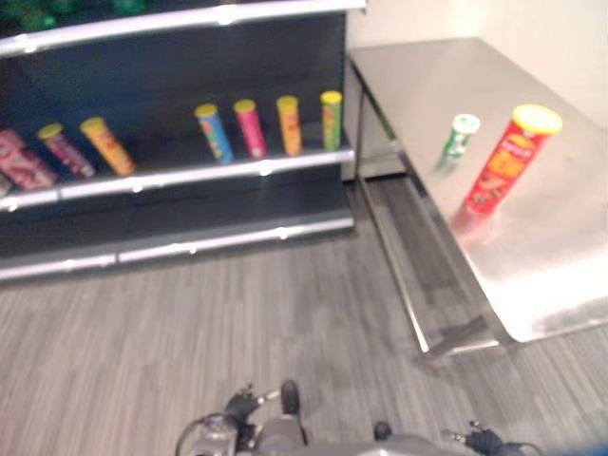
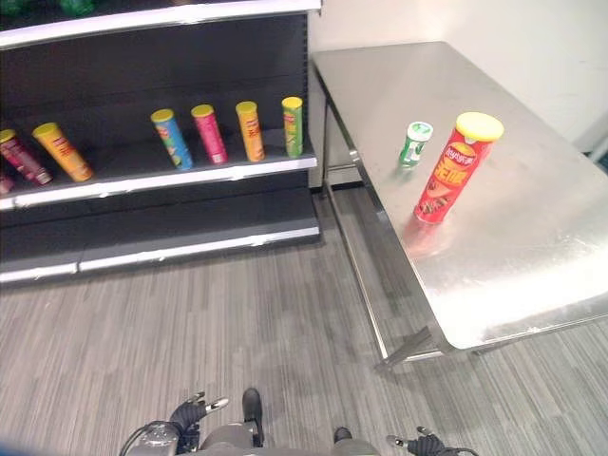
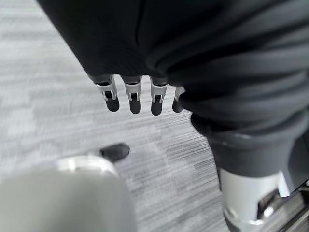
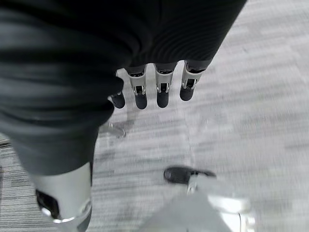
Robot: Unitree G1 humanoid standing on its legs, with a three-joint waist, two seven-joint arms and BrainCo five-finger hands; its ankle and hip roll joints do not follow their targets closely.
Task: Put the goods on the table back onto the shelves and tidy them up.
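Two items to shelve sit mid-worktop: red can (image 2: 448, 175), small green can (image 2: 415, 142) just beside. My left hand (image 3: 133, 94) and right hand (image 4: 157, 89) hang relaxed, holding nothing, well apart from both.

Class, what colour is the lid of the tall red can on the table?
Yellow: the tall red can, clearest in the right eye view.

Red tube (image 2: 450, 171) and small green can (image 2: 414, 143) upright on steel table (image 2: 532, 256), tubes on shelf (image 2: 161, 178)
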